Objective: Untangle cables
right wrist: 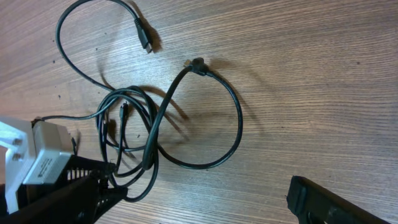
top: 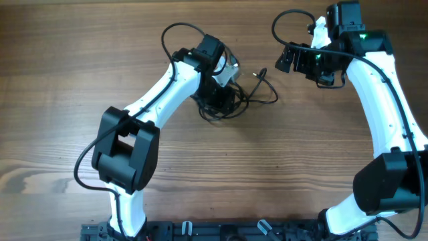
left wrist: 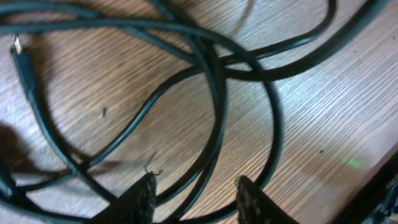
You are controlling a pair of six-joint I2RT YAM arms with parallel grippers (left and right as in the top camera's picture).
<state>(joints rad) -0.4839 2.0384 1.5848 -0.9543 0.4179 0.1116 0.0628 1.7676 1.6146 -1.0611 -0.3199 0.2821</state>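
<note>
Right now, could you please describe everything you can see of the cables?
The cables are thin, black, rubbery-looking cords lying in a loose tangle of overlapping loops on the wooden table. Two plug ends lie free of it. The left gripper straddles some strands with open fingers.

Even light with soft shadows falls on a brown wood-grain surface [top: 53, 67] that fills all three views, its dark streaks running sideways in the overhead view.
</note>
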